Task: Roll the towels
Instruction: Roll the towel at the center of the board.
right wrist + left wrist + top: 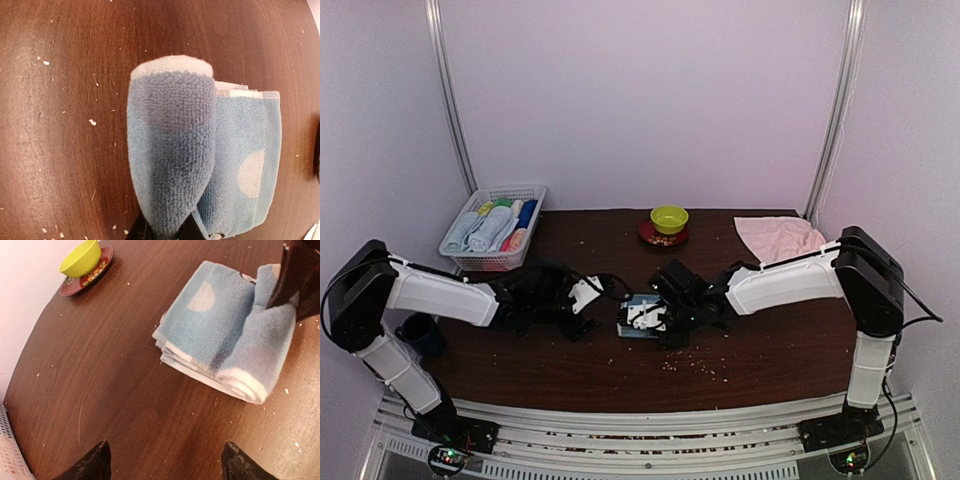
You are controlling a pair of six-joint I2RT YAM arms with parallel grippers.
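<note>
The light blue towel [642,317] with white dots lies mid-table, folded and partly rolled. In the left wrist view the towel [225,335] has its rolled end at the right. My right gripper [167,232] is shut on the rolled part of the blue towel [170,150]; only the finger roots show under the cloth. My left gripper [167,462] is open and empty, its fingertips [97,460] a short way from the towel, left of it in the top view. The pale pink towel [778,238] lies crumpled at the back right.
A white mesh basket [460,255] with several rolled towels stands at the back left. A yellow-green bowl [669,218] on a red plate [650,237] sits at the back middle, also in the left wrist view [80,260]. Crumbs dot the brown table [770,340].
</note>
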